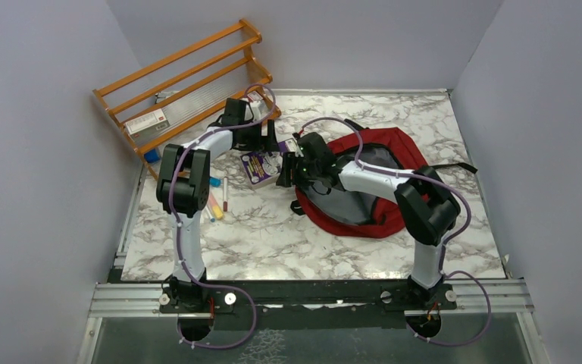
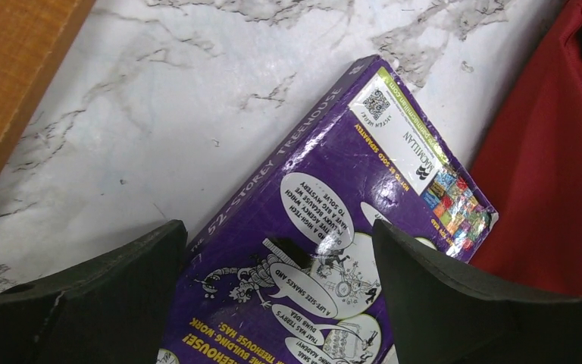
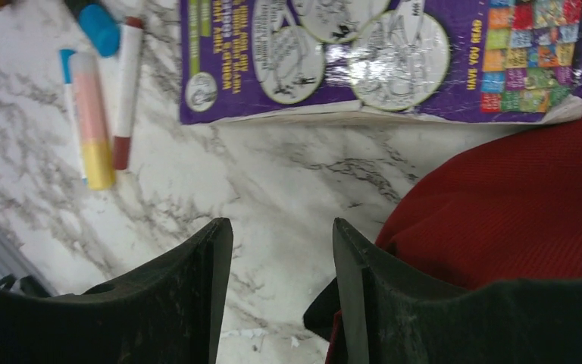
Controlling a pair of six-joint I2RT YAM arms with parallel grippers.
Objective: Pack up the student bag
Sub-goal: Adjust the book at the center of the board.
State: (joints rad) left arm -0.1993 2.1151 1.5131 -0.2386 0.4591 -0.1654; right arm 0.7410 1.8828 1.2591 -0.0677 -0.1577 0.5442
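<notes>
Because the paperback (image 2: pixel 326 250), a purple "52-Storey Treehouse", lies directly beneath the left jaws, that arm is the nearer one to take it. The left jaws stand spread wide and released, with the cover showing between them and nothing gripped. The book's long axis runs slantwise across that gap. Its spine is toward the wooden rack (image 2: pixel 15 76) and its far corner meets the red fabric of the student bag (image 2: pixel 553 189), so I judge a wrist turn may be needed before closing across its width.

The right jaws are parted and empty, with bare marble table (image 3: pixel 273 174) between them, just beside the bag's edge. The bag lies flat on the right half of the table, unzipped, with its grey lining (image 1: pixel 348 205) showing and its opening toward the book.

Since the book lies flat on hard, smooth marble, getting a finger under an edge could be awkward. Markers (image 3: pixel 95 121) lie apart to the left, and the room between rack and bag looks tight.
</notes>
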